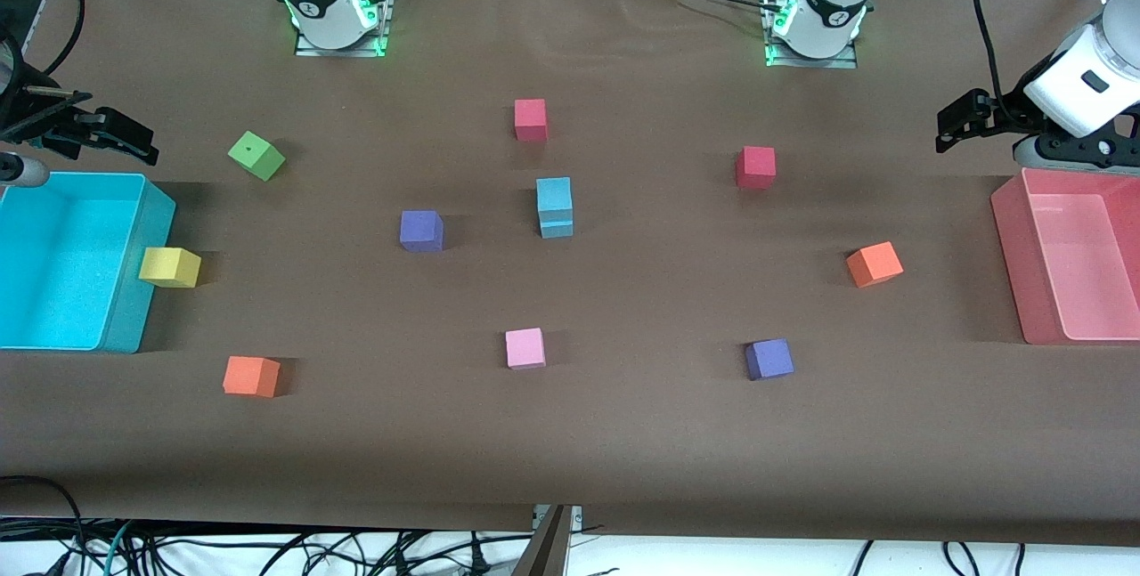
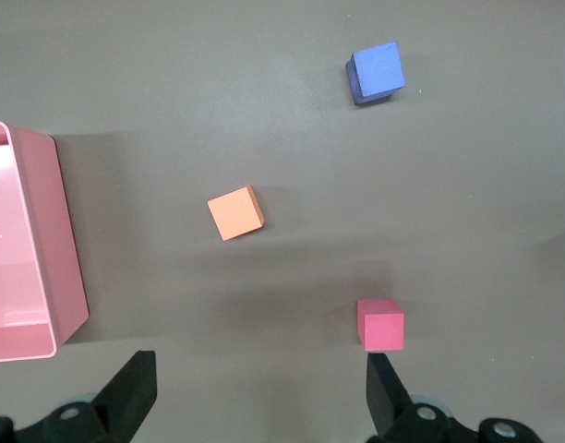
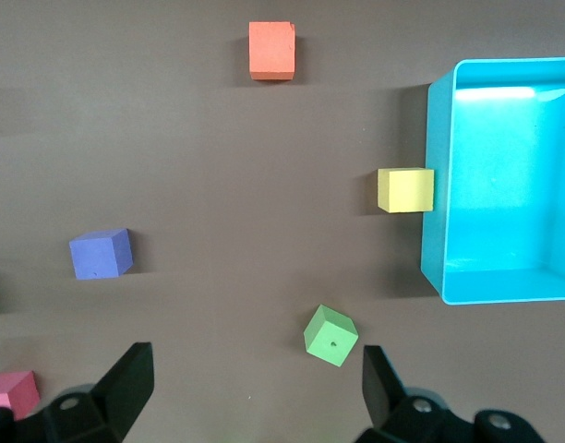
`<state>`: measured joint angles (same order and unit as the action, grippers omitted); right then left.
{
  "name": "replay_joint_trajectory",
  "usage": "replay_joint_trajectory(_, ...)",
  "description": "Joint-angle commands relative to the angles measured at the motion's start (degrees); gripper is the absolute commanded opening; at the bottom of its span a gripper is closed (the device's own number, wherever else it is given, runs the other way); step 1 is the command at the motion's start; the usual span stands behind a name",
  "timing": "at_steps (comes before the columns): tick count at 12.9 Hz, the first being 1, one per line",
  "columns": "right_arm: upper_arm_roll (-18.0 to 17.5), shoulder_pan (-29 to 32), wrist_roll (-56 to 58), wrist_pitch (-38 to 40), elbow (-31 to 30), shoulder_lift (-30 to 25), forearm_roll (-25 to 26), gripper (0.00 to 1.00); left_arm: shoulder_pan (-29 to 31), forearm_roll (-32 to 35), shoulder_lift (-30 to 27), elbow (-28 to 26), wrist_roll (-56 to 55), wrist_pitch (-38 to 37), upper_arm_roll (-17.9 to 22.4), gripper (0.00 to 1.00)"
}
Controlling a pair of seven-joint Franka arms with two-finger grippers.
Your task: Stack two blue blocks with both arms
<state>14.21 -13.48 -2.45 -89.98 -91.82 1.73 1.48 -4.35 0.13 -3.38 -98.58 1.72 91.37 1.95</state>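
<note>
The two blue blocks stand stacked in the middle of the table, the upper one (image 1: 553,193) resting on the lower one (image 1: 557,226), slightly offset. Neither wrist view shows them. My left gripper (image 1: 946,126) hangs open above the table at the left arm's end, beside the pink bin, with nothing between its fingers (image 2: 259,369). My right gripper (image 1: 134,141) hangs open at the right arm's end, just beside the cyan bin, also holding nothing (image 3: 255,355). Both grippers are well away from the stack.
A pink bin (image 1: 1011,264) sits at the left arm's end, a cyan bin (image 1: 151,282) at the right arm's end with a yellow cube (image 1: 169,267) against it. Green (image 1: 256,155), red (image 1: 755,167), purple (image 1: 421,231) and orange (image 1: 874,263) cubes lie scattered.
</note>
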Motion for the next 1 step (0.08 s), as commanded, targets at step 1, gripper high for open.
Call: replay_joint_trajectory(1, -0.2, 0.4, 0.0, -0.6, -0.6, -0.4, -1.9, 1.0, 0.7, 1.0, -0.3, 0.7, 0.6, -1.0, -0.6, 1.0)
